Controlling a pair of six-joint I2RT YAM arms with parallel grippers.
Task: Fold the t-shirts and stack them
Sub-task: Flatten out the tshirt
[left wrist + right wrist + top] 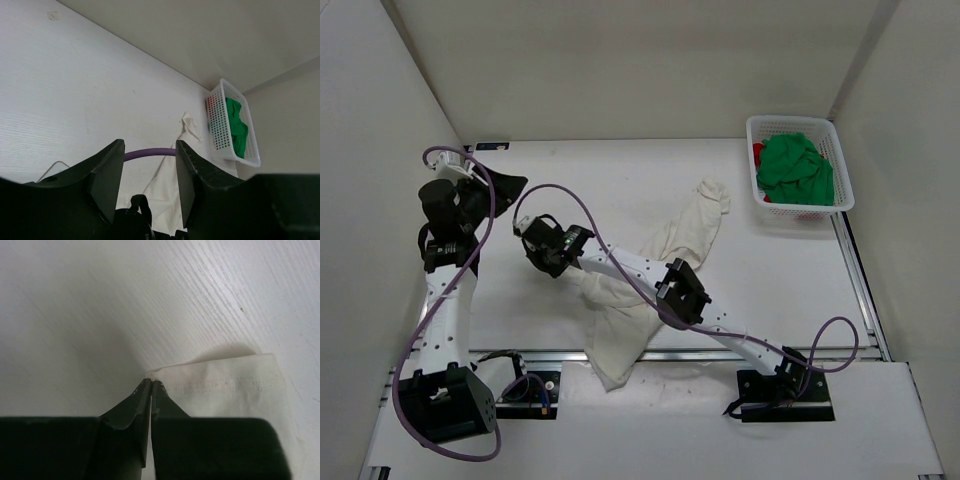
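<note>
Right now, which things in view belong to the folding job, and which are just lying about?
Job:
- cream-white t-shirt, corner pinched by the shut right gripper
- green t-shirt and red t-shirt, bunched together, not yet taken out
- left gripper, open and empty

Just there:
- white mesh basket holding those two shirts
- purple cables
- table

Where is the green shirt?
The green shirt sits in the white basket at the table's far right corner, over the red shirt, in the top view.
</note>
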